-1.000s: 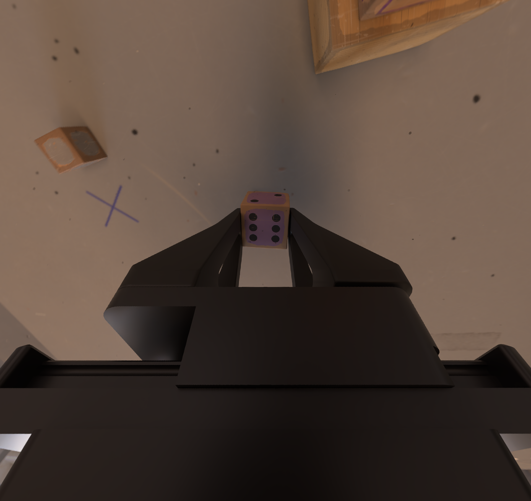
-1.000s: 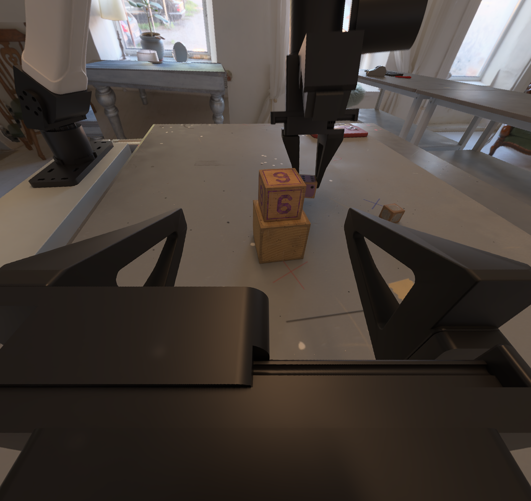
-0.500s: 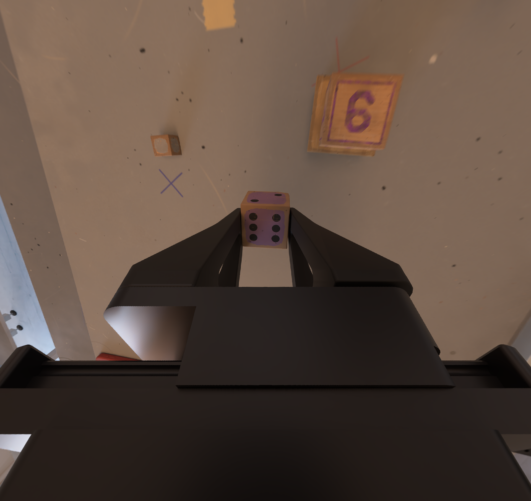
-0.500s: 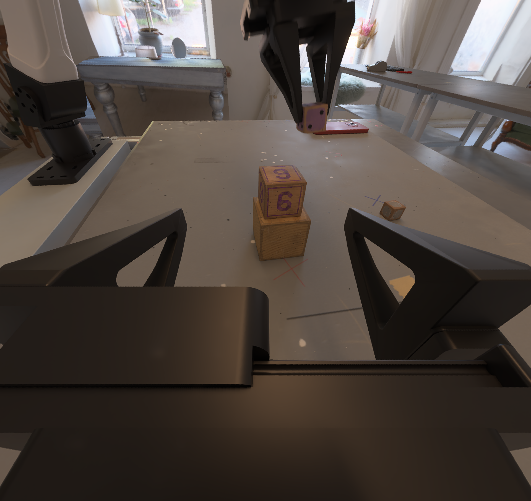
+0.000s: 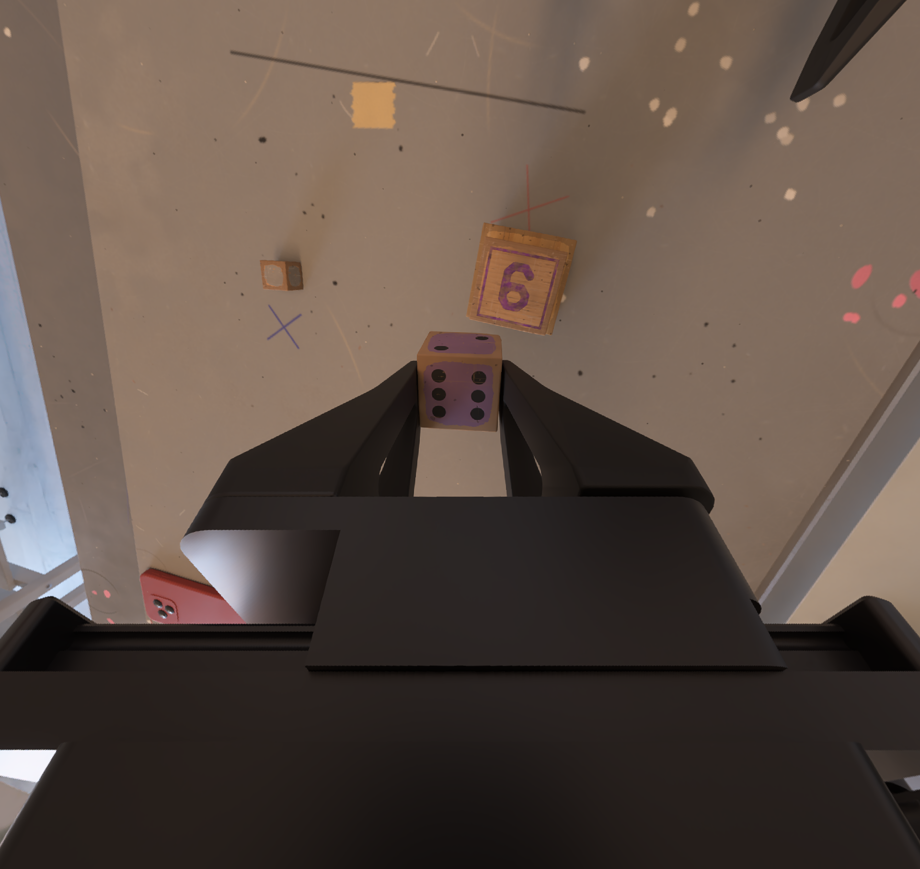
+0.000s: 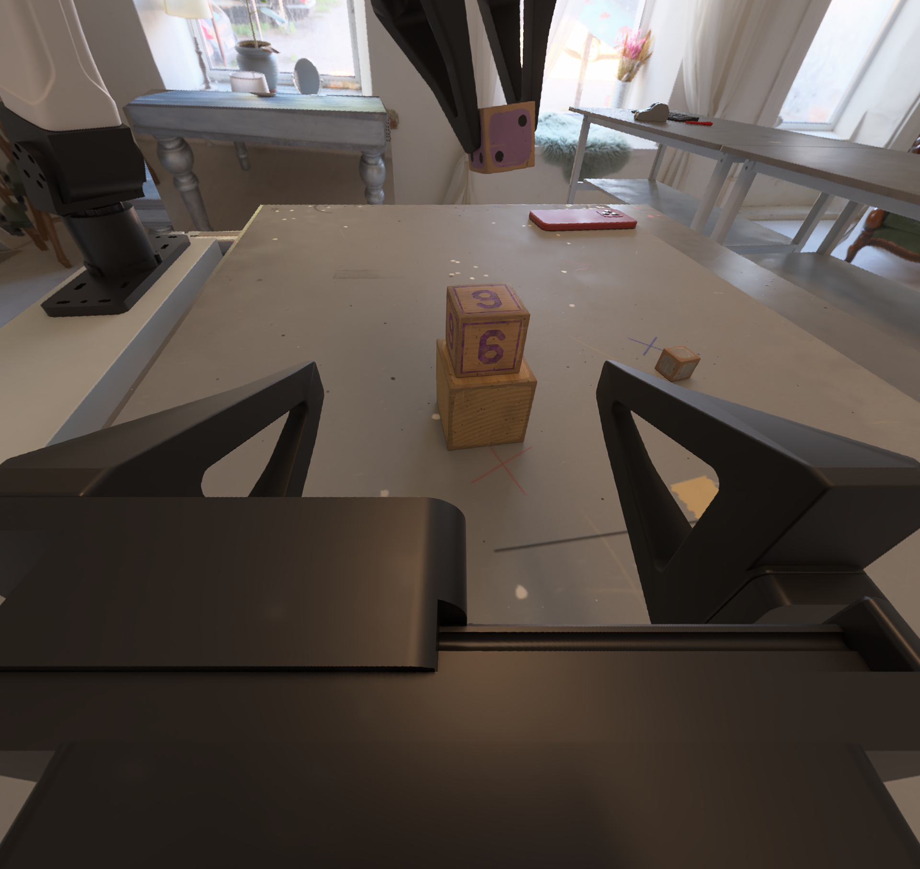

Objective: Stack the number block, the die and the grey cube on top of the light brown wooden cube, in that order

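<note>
left wrist view:
left gripper [image 5: 459, 387]: clamped on the small wooden die with purple faces and black pips [image 5: 459, 381], lifted clear of the grey table [image 5: 697, 397].
stack: purple-numbered wooden number block [image 5: 517, 282] sits on the light brown wooden cube [image 5: 527, 236], only its edges showing; both lie below, ahead and slightly right of the gripper tips.
key offset: die is not over the block top; judged move is forward-right, then straight down.
grey cube: small wood-edged cube with grey faces [image 5: 282, 275], ahead and well left of the gripper, on the table by a blue cross mark [image 5: 284, 327].

right wrist view:
right gripper [image 6: 460, 427]: fingers wide apart, empty, low over the table.
stack: straight ahead between the fingers, near; number block sits slightly off-centre on the light brown cube.
die: high above the stack, a bit beyond it.
grey cube: ahead, just past the right finger; the right arm looks nearer to it.
other: red phone [image 6: 582, 220] far ahead.
</note>
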